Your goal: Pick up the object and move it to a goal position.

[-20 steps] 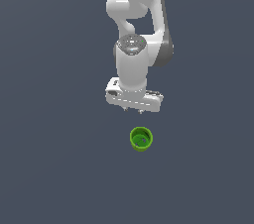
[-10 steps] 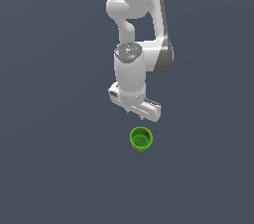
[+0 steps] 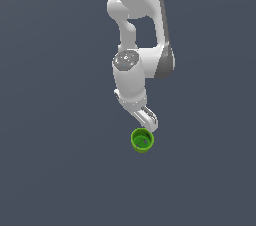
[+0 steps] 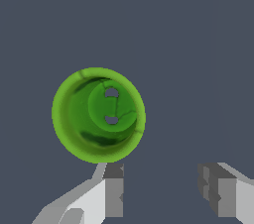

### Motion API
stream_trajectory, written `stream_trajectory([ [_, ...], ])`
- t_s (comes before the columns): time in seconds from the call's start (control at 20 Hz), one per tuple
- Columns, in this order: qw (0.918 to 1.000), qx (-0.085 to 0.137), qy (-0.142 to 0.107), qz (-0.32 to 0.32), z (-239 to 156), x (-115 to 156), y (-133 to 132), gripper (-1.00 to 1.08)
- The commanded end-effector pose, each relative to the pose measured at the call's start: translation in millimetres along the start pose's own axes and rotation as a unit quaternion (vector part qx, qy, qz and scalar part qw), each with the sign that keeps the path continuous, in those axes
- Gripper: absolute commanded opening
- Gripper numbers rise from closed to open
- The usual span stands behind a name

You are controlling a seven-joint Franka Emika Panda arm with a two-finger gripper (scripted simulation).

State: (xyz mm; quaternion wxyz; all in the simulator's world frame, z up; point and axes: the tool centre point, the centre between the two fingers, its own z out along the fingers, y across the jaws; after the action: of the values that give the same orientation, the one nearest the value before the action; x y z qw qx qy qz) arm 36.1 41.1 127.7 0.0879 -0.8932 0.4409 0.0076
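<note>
The task is at its early part: nothing is picked up yet. The green cup [image 3: 142, 140] stands upright on the dark table [image 3: 55, 170], with its hollow side up, and nothing holds it. In the exterior view the hand [image 3: 148, 121] hangs just above the cup, close to its far rim, and I cannot tell from that view if they touch.

The wrist view makes it clearer. The cup [image 4: 98, 114] lies off to the side of the hand [image 4: 161, 188], near one finger [image 4: 113, 188] and not in the gap between the two fingers. The other finger [image 4: 218, 191] is well apart from the cup. The fingers are spread wide with only bare table between them, so the hand is released and grasps nothing.

What is left, in my judgement, is nearly everything: to centre the hand over the cup, go down, clench on it, lift it, and carry it to the goal. No goal marker is visible in either view, so I cannot say where the goal lies from the cup.
</note>
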Motion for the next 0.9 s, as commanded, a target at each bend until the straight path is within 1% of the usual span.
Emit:
stream_trajectory([
  [0.0,0.999,0.006,-0.003,0.044,5,1,-2,0.28],
  [0.2,0.9936,0.016,-0.009,0.112,12,2,-5,0.28],
  [0.45,0.9827,0.025,-0.015,0.183,20,3,-8,0.28],
  [0.65,0.9739,0.029,-0.019,0.224,24,4,-10,0.28],
  [0.85,0.9671,0.032,-0.022,0.251,27,5,-10,0.28],
])
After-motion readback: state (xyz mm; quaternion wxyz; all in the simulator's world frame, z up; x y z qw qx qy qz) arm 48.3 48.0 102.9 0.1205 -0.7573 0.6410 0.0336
